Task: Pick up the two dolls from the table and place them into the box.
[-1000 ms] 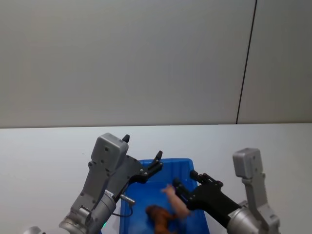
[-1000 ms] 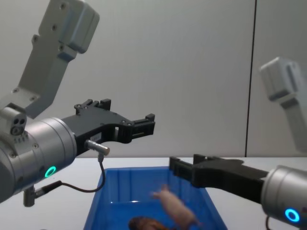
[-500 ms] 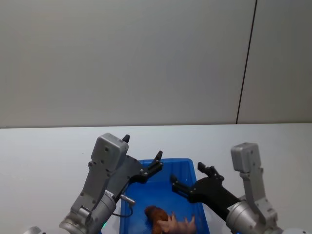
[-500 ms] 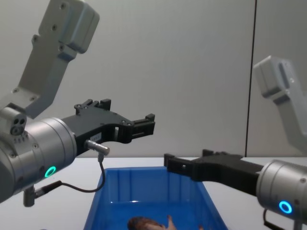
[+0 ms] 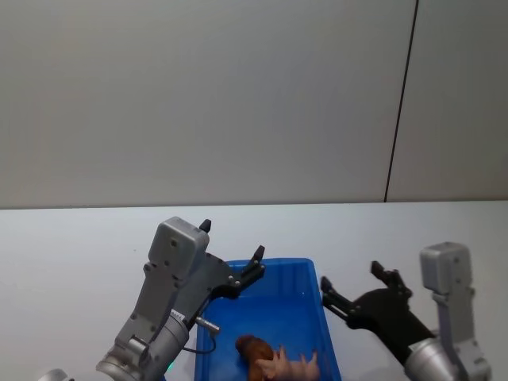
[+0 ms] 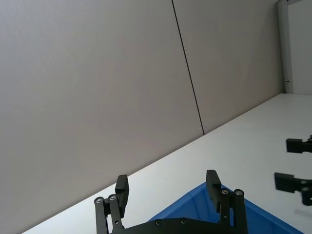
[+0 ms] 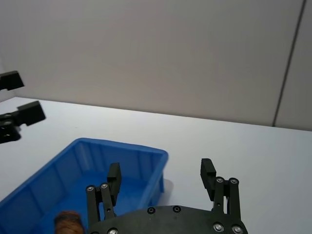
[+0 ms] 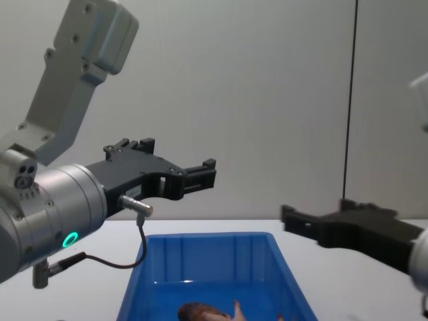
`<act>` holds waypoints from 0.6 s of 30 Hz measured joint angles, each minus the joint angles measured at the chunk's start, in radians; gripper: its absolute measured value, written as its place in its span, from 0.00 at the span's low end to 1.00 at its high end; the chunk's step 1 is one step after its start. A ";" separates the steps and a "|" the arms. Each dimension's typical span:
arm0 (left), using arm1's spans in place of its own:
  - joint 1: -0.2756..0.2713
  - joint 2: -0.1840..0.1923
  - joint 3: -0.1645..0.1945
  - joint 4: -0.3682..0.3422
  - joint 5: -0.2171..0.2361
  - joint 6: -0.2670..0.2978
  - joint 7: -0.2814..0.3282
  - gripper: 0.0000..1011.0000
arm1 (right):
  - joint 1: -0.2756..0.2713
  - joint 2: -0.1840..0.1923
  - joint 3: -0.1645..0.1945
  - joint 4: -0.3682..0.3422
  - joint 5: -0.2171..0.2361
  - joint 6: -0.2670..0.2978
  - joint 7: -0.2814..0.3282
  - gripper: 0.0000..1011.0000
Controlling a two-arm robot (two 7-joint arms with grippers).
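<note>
Lying in the box point(image 5: 286, 261), pig point(image 5: 295, 367) beside lion point(image 5: 252, 349), left claw point(image 6: 167, 183) released above, right claw point(image 7: 161, 168) released alongside.

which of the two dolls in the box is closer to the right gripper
The pink pig: it lies toward the right gripper, with the brown shaggy doll on its far side.

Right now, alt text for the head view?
The lion and pig lie together inside the blue box. The left gripper hangs open above its left side; the right gripper, open, is over the table to its right.
</note>
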 joint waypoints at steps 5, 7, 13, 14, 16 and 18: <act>0.000 0.000 0.000 0.000 0.000 0.000 0.000 0.99 | -0.033 0.019 0.009 -0.032 0.000 -0.012 -0.040 0.99; 0.000 0.000 0.000 0.000 0.000 0.000 0.000 0.99 | -0.041 0.024 0.011 -0.039 0.001 -0.015 -0.051 0.99; 0.005 0.003 -0.002 -0.005 -0.003 0.008 0.000 0.99 | -0.065 0.038 0.018 -0.062 0.001 -0.024 -0.082 0.99; 0.006 0.005 -0.003 -0.008 -0.004 0.010 0.000 0.99 | -0.067 0.039 0.018 -0.064 0.002 -0.024 -0.085 0.99; 0.011 0.009 -0.005 -0.015 -0.009 0.019 0.004 0.99 | -0.073 0.043 0.020 -0.071 0.002 -0.026 -0.093 0.99; 0.014 0.012 -0.007 -0.021 -0.014 0.025 0.007 0.99 | -0.078 0.046 0.021 -0.075 0.002 -0.028 -0.099 0.99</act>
